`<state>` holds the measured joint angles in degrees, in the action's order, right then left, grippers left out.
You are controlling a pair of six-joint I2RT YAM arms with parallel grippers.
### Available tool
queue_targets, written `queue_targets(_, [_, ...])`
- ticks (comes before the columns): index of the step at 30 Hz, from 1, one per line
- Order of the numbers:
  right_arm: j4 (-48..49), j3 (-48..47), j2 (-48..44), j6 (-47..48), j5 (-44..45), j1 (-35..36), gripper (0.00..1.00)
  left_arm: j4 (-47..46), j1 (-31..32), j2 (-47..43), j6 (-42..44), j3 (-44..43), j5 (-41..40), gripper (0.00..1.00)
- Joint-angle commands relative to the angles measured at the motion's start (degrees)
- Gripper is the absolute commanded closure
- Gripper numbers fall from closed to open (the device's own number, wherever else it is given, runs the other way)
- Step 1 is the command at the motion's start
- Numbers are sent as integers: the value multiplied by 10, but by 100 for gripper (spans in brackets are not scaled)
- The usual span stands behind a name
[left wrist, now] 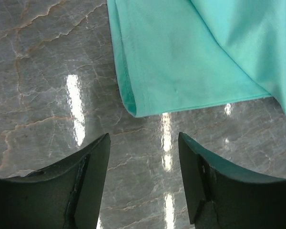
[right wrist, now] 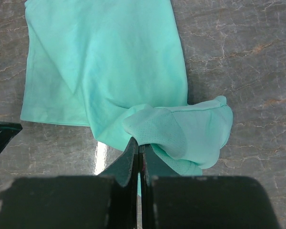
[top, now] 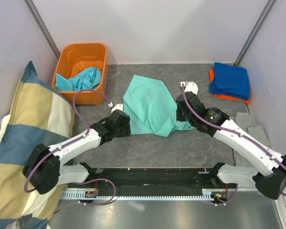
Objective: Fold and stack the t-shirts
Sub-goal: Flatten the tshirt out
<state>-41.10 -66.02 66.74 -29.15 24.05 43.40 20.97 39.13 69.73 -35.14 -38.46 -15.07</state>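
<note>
A mint-teal t-shirt (top: 150,104) lies spread in the middle of the table. My right gripper (right wrist: 138,145) is shut on its bunched right edge (right wrist: 181,131), at the shirt's near right side in the top view (top: 183,112). My left gripper (left wrist: 144,143) is open and empty, just short of the shirt's near left corner (left wrist: 133,107); it also shows in the top view (top: 125,120). A royal blue t-shirt (top: 230,79) lies folded on an orange one (top: 229,97) at the far right. A turquoise t-shirt (top: 83,79) lies crumpled in the orange tub.
The orange tub (top: 81,53) stands at the far left. A big blue-and-cream striped pillow (top: 24,138) fills the left side. A grey cloth (top: 257,126) lies by the right wall. White walls close in the back and sides.
</note>
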Motion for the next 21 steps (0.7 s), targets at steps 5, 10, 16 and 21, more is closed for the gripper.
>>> queue_targets(5, [7,6,-10,-2,-1,2,100,-83,2,65,-18,-22,-49,37])
queue_targets(10, [1,5,-10,3,1,1,100,-105,2,105,-16,-32,-64,47])
queue_targets(16, [-3,7,-13,5,2,2,100,-119,2,138,-16,-39,-66,53])
queue_targets(21, [-4,10,-18,3,6,2,100,-119,2,150,-13,-42,-66,59])
